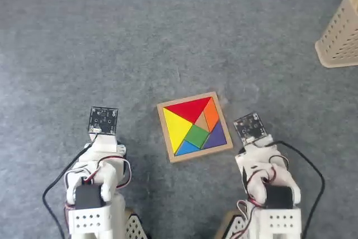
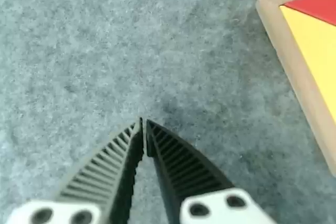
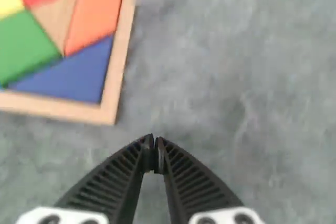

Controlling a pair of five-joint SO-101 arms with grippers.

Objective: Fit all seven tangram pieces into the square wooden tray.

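The square wooden tray point(image 1: 164, 106) lies on the grey carpet between the two arms, tilted a little. Inside it lie a red triangle point(image 1: 190, 108), a yellow triangle point(image 1: 175, 128), an orange piece point(image 1: 211, 117), a green square point(image 1: 197, 136), a light blue triangle point(image 1: 187, 148), a dark blue triangle point(image 1: 217, 137) and a small tan triangle point(image 1: 202, 122). My left gripper point(image 2: 143, 124) is shut and empty, over bare carpet left of the tray point(image 2: 283, 35). My right gripper point(image 3: 154, 141) is shut and empty, just off the tray's corner point(image 3: 107, 113).
A cream perforated basket point(image 1: 340, 32) stands at the far right edge. Grey carpet point(image 1: 168, 43) stretches wide beyond the tray. Both arm bases sit at the near edge.
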